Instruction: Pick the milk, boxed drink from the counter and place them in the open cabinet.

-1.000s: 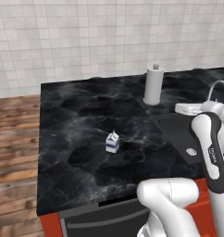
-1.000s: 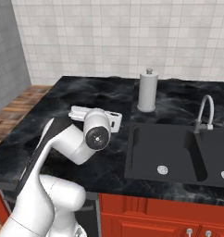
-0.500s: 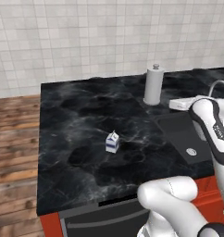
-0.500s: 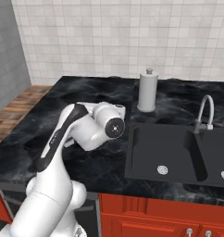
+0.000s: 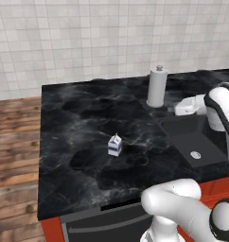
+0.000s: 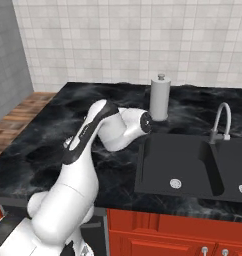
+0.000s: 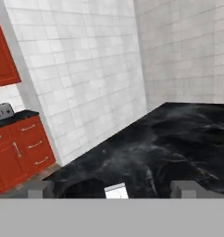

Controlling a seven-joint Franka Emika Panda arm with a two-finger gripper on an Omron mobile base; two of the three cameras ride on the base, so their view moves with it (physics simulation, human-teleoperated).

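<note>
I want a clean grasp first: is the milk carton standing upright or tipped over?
Upright. The milk stands on its base on the counter, gable peak pointing up.

Counter (image 5: 83, 123) w/ milk (image 5: 115, 144), towel roll (image 5: 157, 87)

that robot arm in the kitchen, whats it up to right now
The white arm is reaching out over the black counter with its gripper open and empty, nothing picked up yet. The milk stands upright on the counter, untouched, and its top edge shows between the fingertips in the hand view. A paper-towel roll stands near the back wall, beside the sink.
</note>
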